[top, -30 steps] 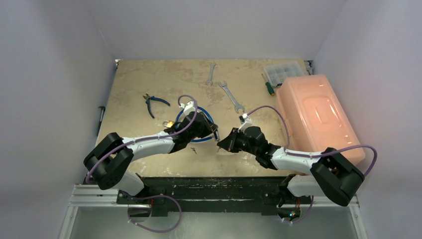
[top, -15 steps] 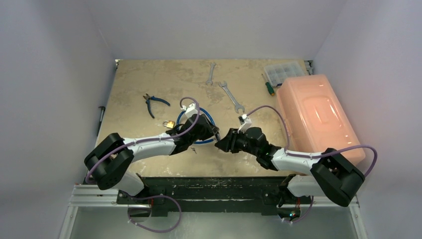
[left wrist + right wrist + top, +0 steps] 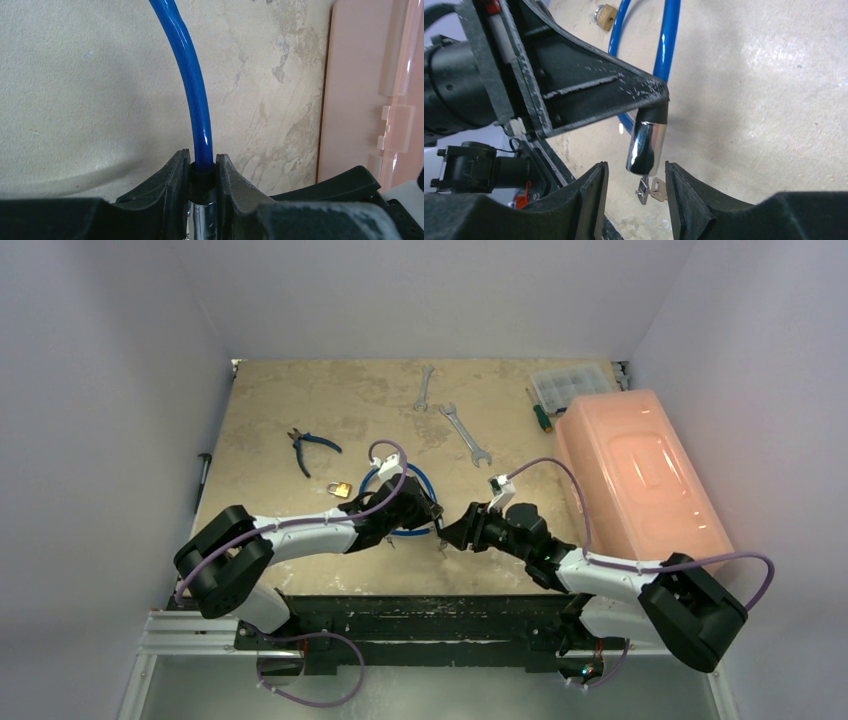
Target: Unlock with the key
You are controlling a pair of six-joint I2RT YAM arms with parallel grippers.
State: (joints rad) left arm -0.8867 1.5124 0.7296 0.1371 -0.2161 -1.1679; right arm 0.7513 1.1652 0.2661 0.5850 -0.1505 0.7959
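The left pincer (image 3: pixel 202 170) is clenched on the blue cable's (image 3: pixel 192 90) chrome barrel (image 3: pixel 646 145). The key (image 3: pixel 644 190) hangs at the barrel's lower end (seemingly inserted), between the right pincer's (image 3: pixel 635 169) released jaws. Turning it and freeing the cable look undone.

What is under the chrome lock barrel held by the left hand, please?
The key and a tan second key hang at the lower end of the chrome lock barrel, inside the open right hand. The barrel hides its keyhole.

The right claw (image 3: pixel 635 169) has opened, straddling the chrome lock barrel (image 3: pixel 646 142) with the key (image 3: pixel 643 190) at its end.
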